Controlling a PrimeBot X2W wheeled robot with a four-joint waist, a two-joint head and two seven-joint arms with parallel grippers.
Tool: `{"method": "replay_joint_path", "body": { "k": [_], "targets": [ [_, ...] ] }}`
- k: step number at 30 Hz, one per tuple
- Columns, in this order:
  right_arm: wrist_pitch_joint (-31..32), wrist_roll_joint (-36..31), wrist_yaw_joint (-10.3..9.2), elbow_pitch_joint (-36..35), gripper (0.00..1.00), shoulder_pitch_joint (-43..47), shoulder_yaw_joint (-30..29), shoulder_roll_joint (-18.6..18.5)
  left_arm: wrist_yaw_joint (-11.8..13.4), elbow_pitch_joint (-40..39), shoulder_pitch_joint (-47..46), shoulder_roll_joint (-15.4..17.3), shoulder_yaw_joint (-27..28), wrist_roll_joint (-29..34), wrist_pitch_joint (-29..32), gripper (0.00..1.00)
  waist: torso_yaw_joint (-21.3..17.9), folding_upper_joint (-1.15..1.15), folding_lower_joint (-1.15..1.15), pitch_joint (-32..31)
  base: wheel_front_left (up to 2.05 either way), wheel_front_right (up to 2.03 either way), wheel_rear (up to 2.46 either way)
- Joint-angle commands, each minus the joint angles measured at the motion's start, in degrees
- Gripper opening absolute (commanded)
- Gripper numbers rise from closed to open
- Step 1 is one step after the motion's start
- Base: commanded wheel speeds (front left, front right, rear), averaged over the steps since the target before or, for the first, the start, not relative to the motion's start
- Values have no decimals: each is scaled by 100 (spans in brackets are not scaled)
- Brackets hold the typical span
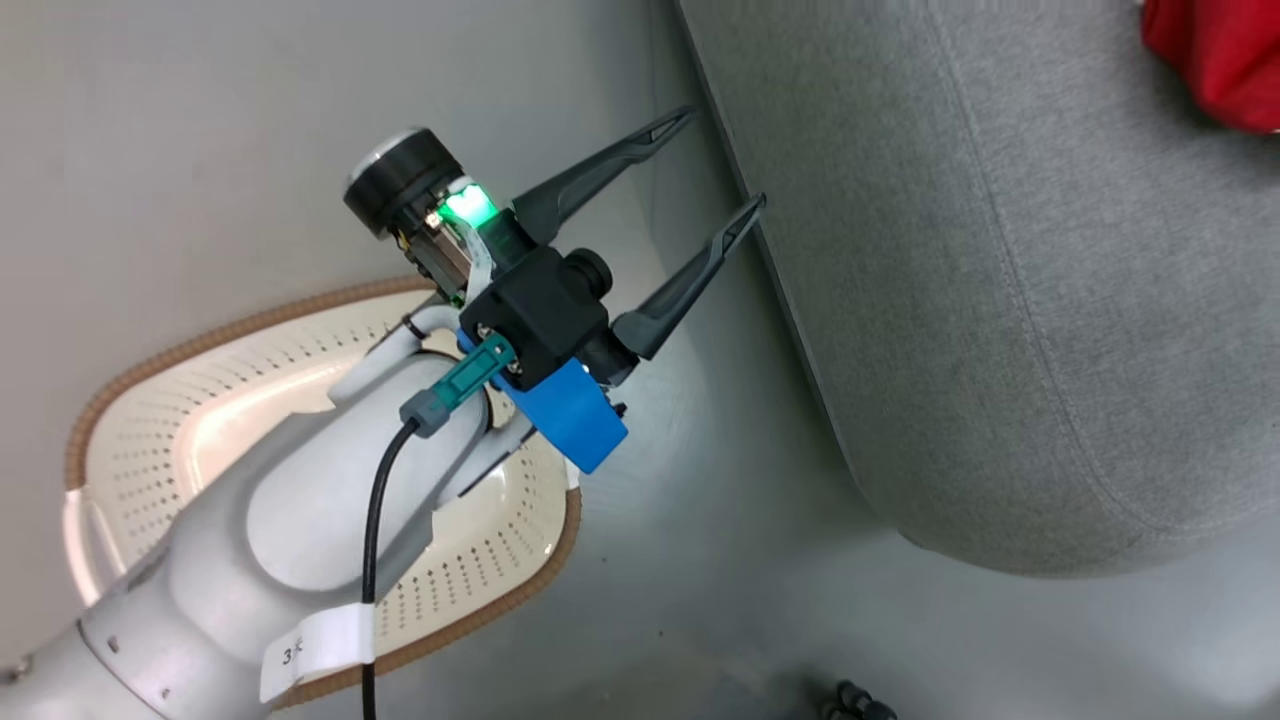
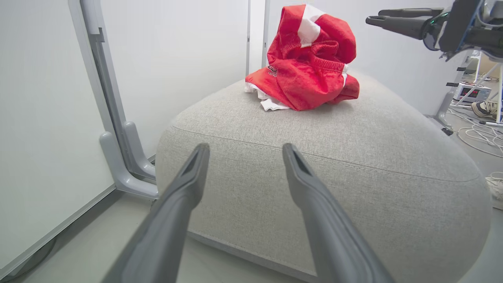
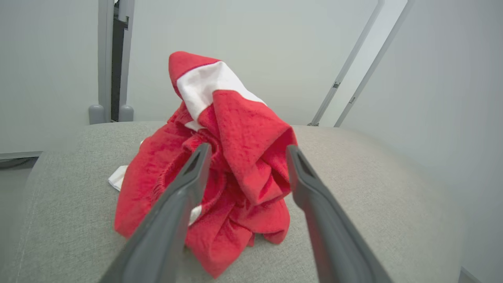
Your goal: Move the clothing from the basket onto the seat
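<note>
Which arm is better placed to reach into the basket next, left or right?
Left, probably. The left pincer, open, hangs right by the basket, next to the seat. The right pincer, open too, points at the clothing lying on the seat, away from the basket.

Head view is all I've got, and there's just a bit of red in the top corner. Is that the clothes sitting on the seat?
Observer: Yes. The clothing is a crumpled red-and-white heap on top of the seat.
Operator: Is the other gripper holding it?
Observer: No. The right gripper is open, up in the air beside the heap, not touching it.
</note>
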Motion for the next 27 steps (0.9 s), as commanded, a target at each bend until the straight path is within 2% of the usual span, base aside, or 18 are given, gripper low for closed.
{"method": "replay_joint_path", "body": {
  "k": [1, 4, 12, 21, 27],
  "targets": [
    [-19, -69, 1, -107, 100, 120, 89, 86, 11, -24, 113, -26, 102, 31, -27, 100, 145, 0, 0, -299, 0, 0, 0],
    [-20, -148, 1, -406, 100, 241, 404, 110, 48, -85, 385, -136, 453, 76, -27, 100, 324, 0, 0, -591, 0, 0, 0],
    [-19, -223, 1, -742, 100, 371, 1380, 126, 462, -339, 1166, -423, 1748, 471, -27, 100, 917, 0, 0, -1326, 0, 0, 0],
    [-19, -200, 1, -610, 100, 437, 2174, 200, 384, -342, 2043, -735, 2866, 820, -27, 100, 1570, 0, 0, -2037, 0, 0, 0],
    [-19, -142, 1, -439, 100, 571, 2389, 286, 358, -258, 2598, -937, 3646, 970, -25, 100, 1894, 0, 0, -2418, 0, 0, 0]
  ]
}}
